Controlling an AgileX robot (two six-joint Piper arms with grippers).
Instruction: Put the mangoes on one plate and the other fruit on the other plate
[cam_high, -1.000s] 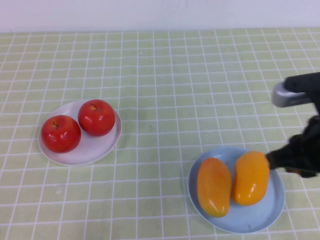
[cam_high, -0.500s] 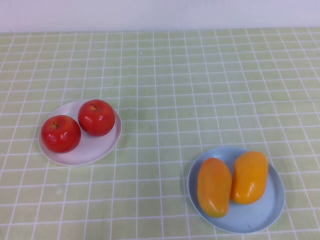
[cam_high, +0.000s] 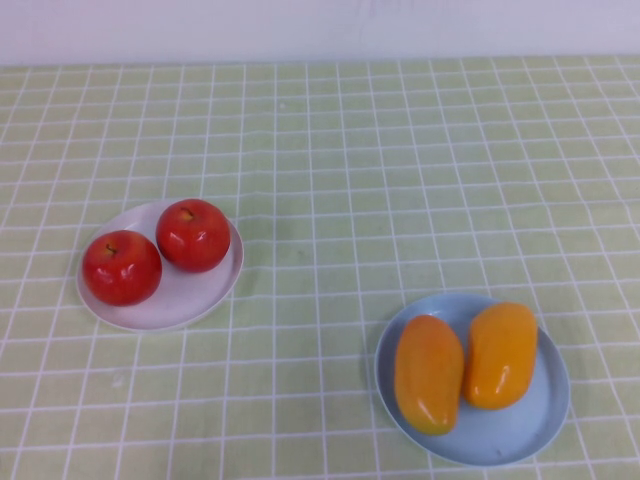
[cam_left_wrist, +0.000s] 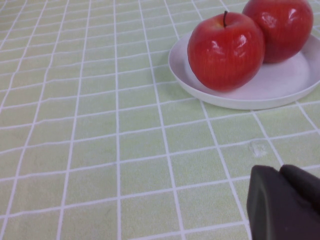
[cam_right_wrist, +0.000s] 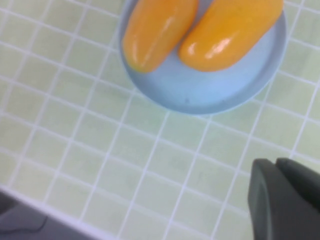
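Two red apples (cam_high: 121, 267) (cam_high: 193, 235) sit side by side on the white plate (cam_high: 190, 300) at the table's left. Two orange-yellow mangoes (cam_high: 428, 373) (cam_high: 500, 355) lie together on the light blue plate (cam_high: 500, 435) at the front right. Neither arm shows in the high view. In the left wrist view my left gripper (cam_left_wrist: 281, 171) is shut and empty, a short way back from the white plate (cam_left_wrist: 270, 92) and its apples (cam_left_wrist: 226, 50). In the right wrist view my right gripper (cam_right_wrist: 276, 162) is shut and empty, above the cloth near the blue plate (cam_right_wrist: 200, 92) holding the mangoes (cam_right_wrist: 157, 27).
A light green checked cloth (cam_high: 340, 180) covers the table up to the white wall at the back. The table's front edge (cam_right_wrist: 45, 207) shows in the right wrist view, close to the blue plate.
The right arm, which stood beside the blue plate one second ago, has drawn back out of the high view. The fruit and the plates have not moved.
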